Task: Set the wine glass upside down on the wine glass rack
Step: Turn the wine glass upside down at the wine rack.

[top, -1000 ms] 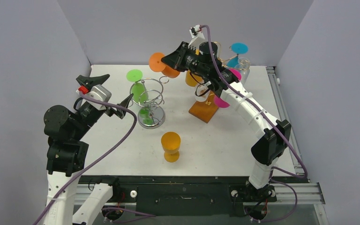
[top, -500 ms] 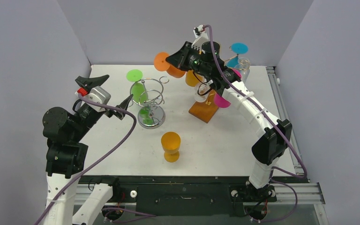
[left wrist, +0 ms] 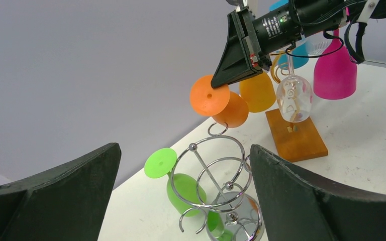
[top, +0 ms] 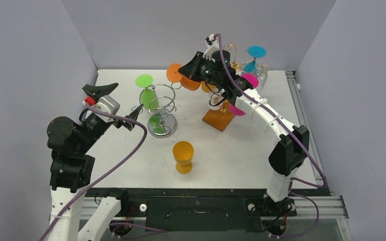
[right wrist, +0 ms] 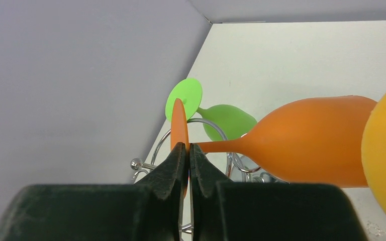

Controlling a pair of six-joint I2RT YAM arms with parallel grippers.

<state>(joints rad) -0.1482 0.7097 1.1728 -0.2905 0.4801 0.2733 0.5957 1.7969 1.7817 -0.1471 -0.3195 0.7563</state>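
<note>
An orange wine glass (top: 190, 82) hangs in the air on its side, its bowl next to the yellow glass (top: 205, 86) on the wooden-based wine glass rack (top: 220, 118). My right gripper (top: 180, 69) is shut on the thin edge of the glass's round foot (right wrist: 179, 119), with the stem and bowl (right wrist: 311, 143) pointing right. In the left wrist view, the same glass (left wrist: 230, 109) floats above the chrome wire rack (left wrist: 216, 175). My left gripper (top: 125, 98) stands open and empty to the left of that chrome rack (top: 162, 108).
The chrome rack holds a green glass (top: 150, 99). On the wooden rack hang clear (left wrist: 294, 98), pink (left wrist: 334, 74) and cyan (top: 255, 54) glasses. An amber glass (top: 183, 156) stands on the table in front. Grey walls close in the back and sides.
My right gripper has carried the orange glass a little to the right and lower, closer to the wooden rack. The left arm has barely shifted.
</note>
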